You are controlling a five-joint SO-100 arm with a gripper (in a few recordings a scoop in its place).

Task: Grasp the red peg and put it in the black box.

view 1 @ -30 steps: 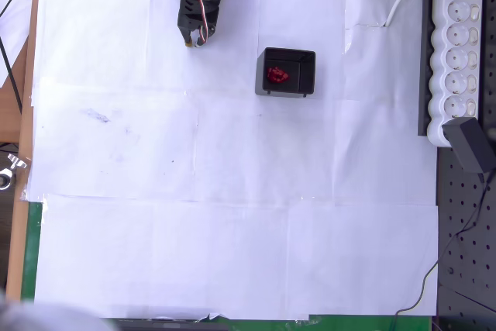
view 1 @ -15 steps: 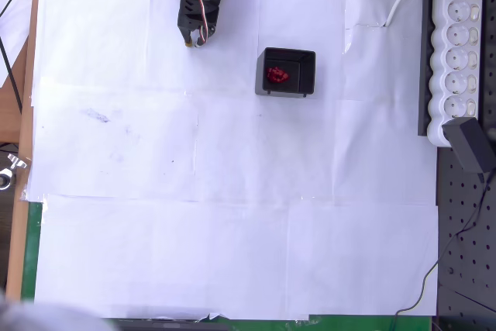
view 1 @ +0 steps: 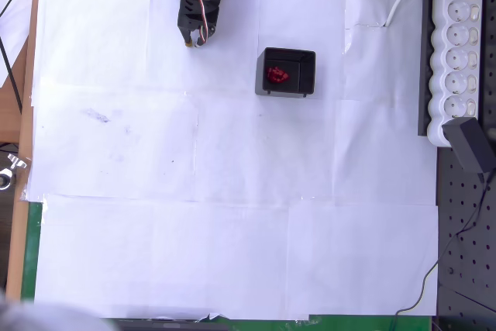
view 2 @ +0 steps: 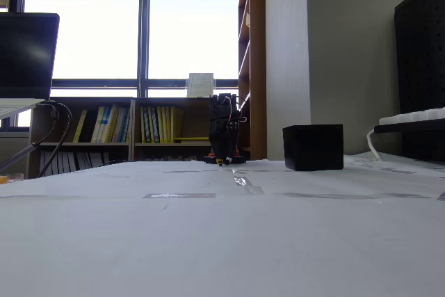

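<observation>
The black box point(view 1: 306, 61) sits on the white paper in the overhead view, right of the arm; in the fixed view the black box point(view 2: 313, 147) shows its side only. Inside it lies a small red peg point(view 1: 277, 75). The single red peg is hidden from me. My gripper point(view 1: 190, 39) is folded near the arm's base at the top, left of the box and apart from it. Its tip points down at the paper, and the jaws look shut with nothing in them. In the fixed view the gripper point(view 2: 222, 161) hangs just above the table.
A long white power strip point(view 1: 456, 52) on a black rail lies along the right edge, with a black adapter point(view 1: 471, 146) plugged in. Wide bare white paper point(view 1: 232, 215) spreads below the arm and box. A wooden table edge point(view 1: 23, 129) runs down the left.
</observation>
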